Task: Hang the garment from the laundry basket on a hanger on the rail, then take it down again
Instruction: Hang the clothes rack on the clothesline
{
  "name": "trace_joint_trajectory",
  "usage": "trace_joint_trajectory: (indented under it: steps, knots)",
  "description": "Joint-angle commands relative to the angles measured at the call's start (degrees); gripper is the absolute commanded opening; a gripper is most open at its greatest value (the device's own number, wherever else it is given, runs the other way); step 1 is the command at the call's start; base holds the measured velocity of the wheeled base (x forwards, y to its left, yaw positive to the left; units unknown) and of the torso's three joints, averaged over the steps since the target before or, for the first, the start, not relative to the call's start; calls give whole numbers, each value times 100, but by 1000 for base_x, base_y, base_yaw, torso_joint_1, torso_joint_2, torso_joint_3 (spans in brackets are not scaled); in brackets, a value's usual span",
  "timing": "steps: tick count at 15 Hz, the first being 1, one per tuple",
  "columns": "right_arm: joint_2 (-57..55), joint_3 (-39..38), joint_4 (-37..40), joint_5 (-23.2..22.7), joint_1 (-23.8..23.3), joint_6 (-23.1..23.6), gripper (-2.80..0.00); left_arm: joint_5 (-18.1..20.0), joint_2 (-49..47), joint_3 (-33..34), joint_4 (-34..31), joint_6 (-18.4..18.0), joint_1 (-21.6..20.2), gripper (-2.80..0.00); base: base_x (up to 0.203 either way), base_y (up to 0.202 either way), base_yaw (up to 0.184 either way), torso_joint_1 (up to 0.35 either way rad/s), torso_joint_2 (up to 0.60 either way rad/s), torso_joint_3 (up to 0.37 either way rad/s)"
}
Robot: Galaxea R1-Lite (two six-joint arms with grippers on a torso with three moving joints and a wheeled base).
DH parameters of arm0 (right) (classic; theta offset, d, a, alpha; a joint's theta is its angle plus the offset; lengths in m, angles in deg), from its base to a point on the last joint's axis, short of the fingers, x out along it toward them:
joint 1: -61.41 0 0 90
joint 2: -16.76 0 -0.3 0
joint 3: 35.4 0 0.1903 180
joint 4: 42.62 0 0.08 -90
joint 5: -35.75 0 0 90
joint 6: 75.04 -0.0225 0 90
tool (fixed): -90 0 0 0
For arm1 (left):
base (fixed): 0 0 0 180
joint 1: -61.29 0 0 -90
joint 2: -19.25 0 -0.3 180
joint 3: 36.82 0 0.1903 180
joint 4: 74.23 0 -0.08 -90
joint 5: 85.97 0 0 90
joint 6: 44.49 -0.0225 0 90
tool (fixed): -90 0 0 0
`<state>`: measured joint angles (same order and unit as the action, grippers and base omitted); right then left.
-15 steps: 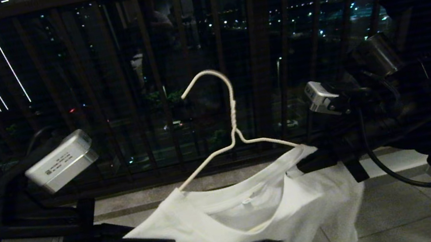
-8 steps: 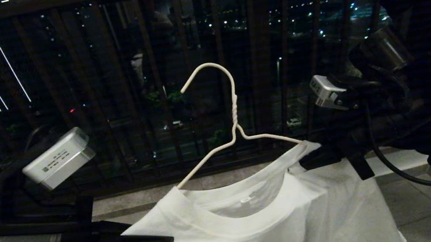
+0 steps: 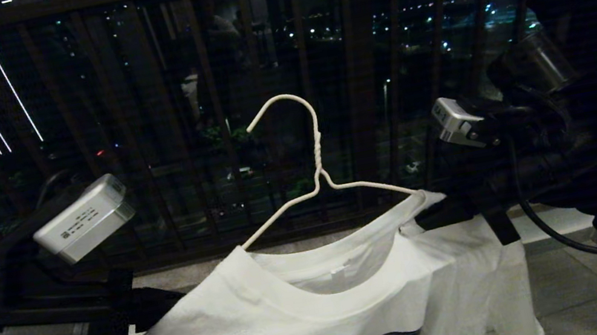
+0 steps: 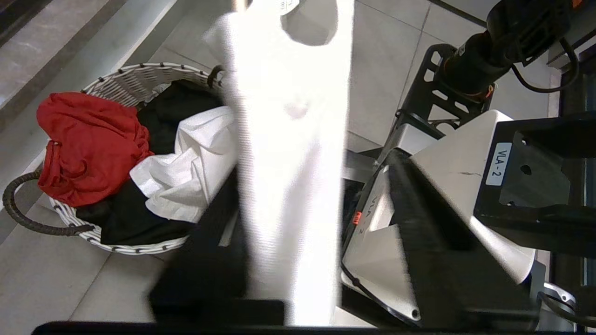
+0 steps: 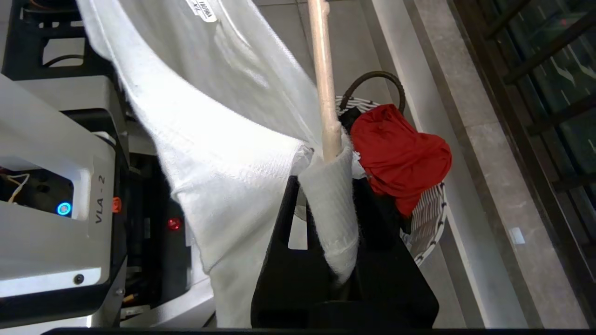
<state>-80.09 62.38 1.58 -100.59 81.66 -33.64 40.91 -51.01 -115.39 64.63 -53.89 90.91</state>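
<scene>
"VLA-2" stands on a white sticker (image 4: 497, 164) on the black bracket beside the robot's pale housing (image 5: 46, 195), and again as "VLA - 2" along that housing's edge; the garment's (image 3: 326, 322) chest lettering is cut off but partly readable.

Head faces railing, wrists look down; all share garment (image 3: 323, 304)

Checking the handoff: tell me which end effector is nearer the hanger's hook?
Right. The right end effector clamps the hanger arm through the T-shirt; the left end effector sits lower, at the shirt's far shoulder.
</scene>
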Motion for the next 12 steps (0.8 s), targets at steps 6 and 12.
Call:
trace_joint_trajectory:
  steps: [6,12]
  knots:
    - [-24,108,-217,387,-187,-139,-280,-1187,605,-118,409,109,-89,0,0,0,0,0,0,0]
    - [137,337,-215,897,-207,-558,-280,-1953,1273,-128,976,714,-92,-280,0,0,0,0,0,0]
